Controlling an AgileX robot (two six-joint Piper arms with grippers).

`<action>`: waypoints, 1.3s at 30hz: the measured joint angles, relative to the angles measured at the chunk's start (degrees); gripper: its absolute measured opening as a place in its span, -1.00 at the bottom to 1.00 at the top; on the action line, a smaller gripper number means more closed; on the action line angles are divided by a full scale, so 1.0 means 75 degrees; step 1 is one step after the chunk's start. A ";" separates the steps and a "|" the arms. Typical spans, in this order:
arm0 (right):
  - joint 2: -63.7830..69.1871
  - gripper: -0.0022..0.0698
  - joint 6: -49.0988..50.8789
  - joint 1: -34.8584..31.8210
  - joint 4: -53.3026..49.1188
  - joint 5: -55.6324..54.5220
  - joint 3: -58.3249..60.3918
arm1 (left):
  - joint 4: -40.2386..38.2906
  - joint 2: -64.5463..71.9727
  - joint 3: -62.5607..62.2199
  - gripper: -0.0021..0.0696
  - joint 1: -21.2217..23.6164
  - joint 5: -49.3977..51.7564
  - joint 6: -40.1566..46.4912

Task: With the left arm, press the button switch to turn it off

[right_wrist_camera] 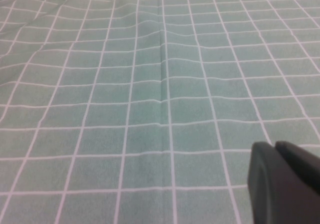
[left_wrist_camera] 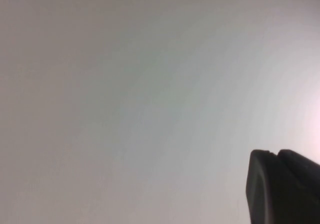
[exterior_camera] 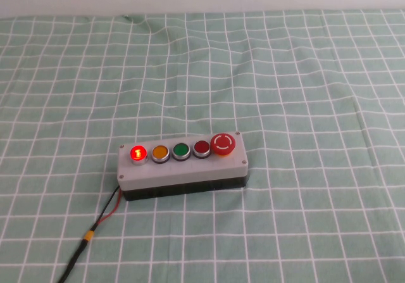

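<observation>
We haven't started yet: left end effector (left_wrist_camera: 282, 186) and right end effector (right_wrist_camera: 282, 184) sit parked off-scene, both closed, so next we reach for the lit red button (exterior_camera: 137, 153).

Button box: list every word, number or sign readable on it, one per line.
Lit red button: a bright mark, too blurred to read.
Large red mushroom button: white curved arrow signs, no words.
Grey button box: no readable text.
Left gripper and right gripper carry none.
</observation>
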 joint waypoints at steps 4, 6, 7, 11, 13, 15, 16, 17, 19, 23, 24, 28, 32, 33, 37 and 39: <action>0.0000 -0.99 0.0000 0.0000 0.0000 0.0000 0.0000 | -0.0033 0.0000 -0.1005 -0.95 0.0000 0.0571 -0.0165; 0.0000 -0.99 0.0000 0.0000 0.0000 0.0000 0.0000 | -0.0033 -0.0015 -0.1686 -0.95 0.0000 0.1169 -0.0176; 0.0000 -0.99 0.0000 0.0000 0.0000 0.0000 0.0000 | -0.0033 -0.0015 -0.2043 -0.95 0.0000 0.1563 -0.0176; 0.0000 -0.99 0.0000 0.0000 0.0000 0.0000 0.0000 | 0.0022 0.0484 -0.3414 -0.95 0.0000 0.3403 -0.0194; 0.0000 -0.99 0.0000 0.0000 0.0000 0.0000 0.0000 | 0.0032 0.0974 -0.4008 -0.95 0.0000 0.4287 -0.0194; 0.0000 -0.99 0.0000 0.0000 0.0000 0.0000 0.0000 | 0.0052 0.1500 -0.4547 -0.95 0.0000 0.5163 -0.0194; 0.0000 -0.99 0.0000 0.0000 0.0000 0.0000 0.0000 | 0.0058 0.1816 -0.4817 -0.95 0.0000 0.5601 -0.0194; 0.0000 -0.99 0.0000 0.0000 0.0000 0.0000 0.0000 | 0.0073 0.2129 -0.5052 -0.95 0.0000 0.5985 -0.0194; 0.0000 -0.99 0.0000 0.0000 0.0000 0.0000 0.0000 | 0.0174 0.2670 -0.5397 -0.95 0.0000 0.6506 -0.0140; 0.0000 -0.99 0.0000 0.0000 0.0000 0.0000 0.0000 | 0.0497 0.3523 -0.5537 -0.95 0.0000 0.6686 0.0189; 0.0000 -0.99 0.0000 0.0000 0.0000 0.0000 0.0000 | 0.0497 0.3648 -0.5551 -0.95 0.0000 0.6686 0.0172; 0.0000 -0.99 0.0000 0.0000 0.0000 0.0000 0.0000 | 0.0360 0.4143 -0.5563 -0.95 0.0000 0.6638 0.0006; 0.0000 -0.99 0.0000 0.0000 0.0000 0.0000 0.0000 | 0.0344 0.4663 -0.5563 -0.95 0.0000 0.6934 -0.0028; 0.0000 -0.99 0.0000 0.0000 0.0000 0.0000 0.0000 | 0.0344 0.4786 -0.5586 -0.95 0.0000 0.7065 -0.0028; 0.0000 -0.99 0.0000 0.0000 0.0000 0.0000 0.0000 | 0.0344 0.5478 -0.5943 -0.95 0.0000 0.8052 0.0083; 0.0000 -0.99 0.0000 0.0000 0.0000 0.0000 0.0000 | 0.0333 0.5833 -0.6219 -0.95 0.0000 0.8610 0.0262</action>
